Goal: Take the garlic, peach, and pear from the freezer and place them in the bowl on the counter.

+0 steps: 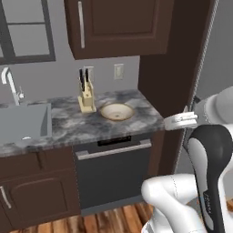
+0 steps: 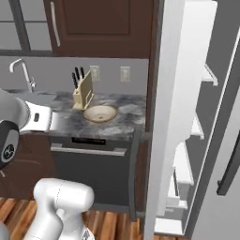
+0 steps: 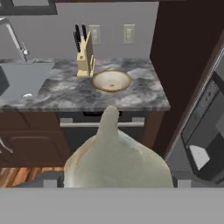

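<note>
Gripped in the claw (image 3: 114,186), the garlic (image 3: 116,157) hangs short of the counter (image 3: 70,94), facing the bowl (image 3: 112,80), which looks empty. Judging by that, the garlic's drop is next, with peach and pear still to fetch from the freezer (image 2: 187,140). Beside the bowl stands a knife block (image 3: 85,59), the sink (image 3: 24,78) further off; nothing blocks the way.

White arm (image 1: 170,200) showing glossy rounded links, dark grey-black joint cover (image 1: 210,154), round logo on joint cap (image 2: 7,152).
</note>
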